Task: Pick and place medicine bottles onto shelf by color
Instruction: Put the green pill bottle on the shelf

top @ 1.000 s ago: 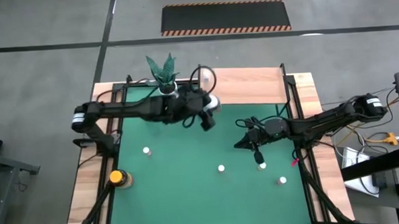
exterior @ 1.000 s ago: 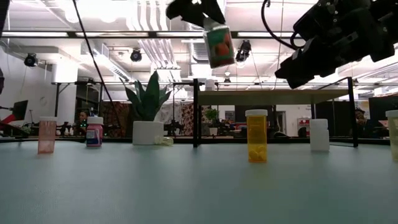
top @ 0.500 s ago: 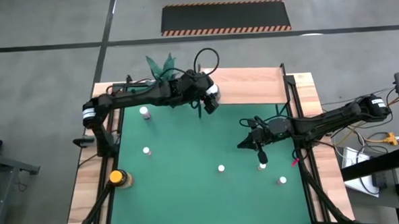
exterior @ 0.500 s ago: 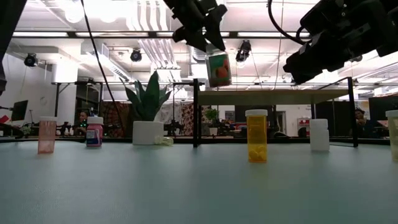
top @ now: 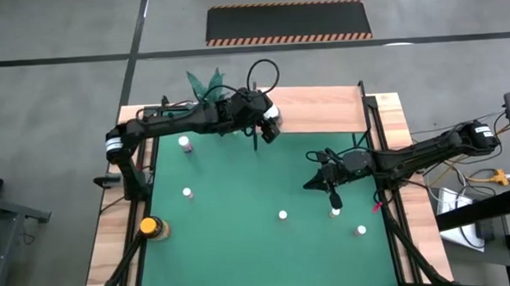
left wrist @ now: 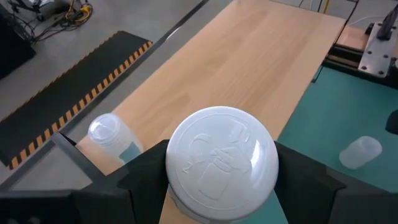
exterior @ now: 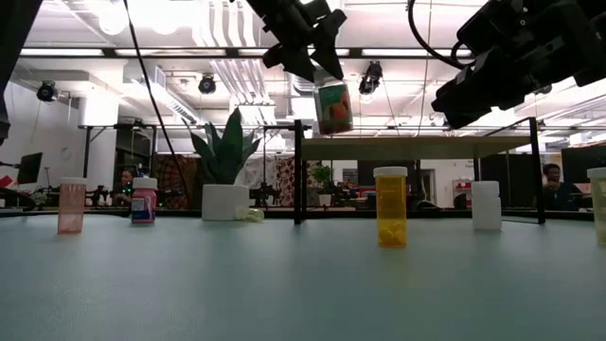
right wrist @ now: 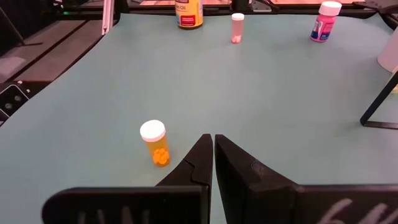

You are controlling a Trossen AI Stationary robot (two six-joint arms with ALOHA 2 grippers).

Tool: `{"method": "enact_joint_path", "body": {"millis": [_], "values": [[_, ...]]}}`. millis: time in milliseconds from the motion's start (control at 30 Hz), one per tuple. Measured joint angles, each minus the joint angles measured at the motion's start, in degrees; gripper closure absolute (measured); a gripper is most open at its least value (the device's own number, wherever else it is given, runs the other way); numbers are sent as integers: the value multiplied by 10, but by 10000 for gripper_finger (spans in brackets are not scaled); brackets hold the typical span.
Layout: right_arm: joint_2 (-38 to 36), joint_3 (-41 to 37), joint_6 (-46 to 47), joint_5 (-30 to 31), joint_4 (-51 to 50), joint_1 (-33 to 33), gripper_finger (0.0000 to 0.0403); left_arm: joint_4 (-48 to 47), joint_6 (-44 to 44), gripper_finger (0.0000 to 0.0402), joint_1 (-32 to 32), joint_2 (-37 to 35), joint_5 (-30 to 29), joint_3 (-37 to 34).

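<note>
Shifted sideways, left tool (exterior: pixel 317 59) grips bottle (exterior: pixel 333 106) (white-capped) beneath; right tool (right wrist: pixel 213 163) closed.

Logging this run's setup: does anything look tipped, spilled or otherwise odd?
Nothing stands out. The small bottles on the green mat stand upright, nothing spilled. A clear orange-labelled bottle hangs in the left end effector by the light wooden shelf; the right end effector hovers over the mat.
</note>
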Motion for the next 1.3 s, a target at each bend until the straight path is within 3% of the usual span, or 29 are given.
{"method": "enact_joint_path", "body": {"millis": [300, 700, 967, 1100, 1300], "values": [[0, 0, 0, 0, 0, 0, 394, 1, 0, 163, 11, 0, 32, -1], [0, 0, 4, 1, 0, 0, 394, 1, 31, 102, 21, -5, 33, 1], [0, 0, 34, 2, 3, 0, 394, -45, 60, 100, -36, -73, 34, -8], [0, 0, 59, 29, 26, 0, 394, -18, 89, 100, -110, -116, 30, -68], [0, 2, 53, 70, 76, 0, 394, 155, 152, 100, -225, -179, 30, -255]]}}
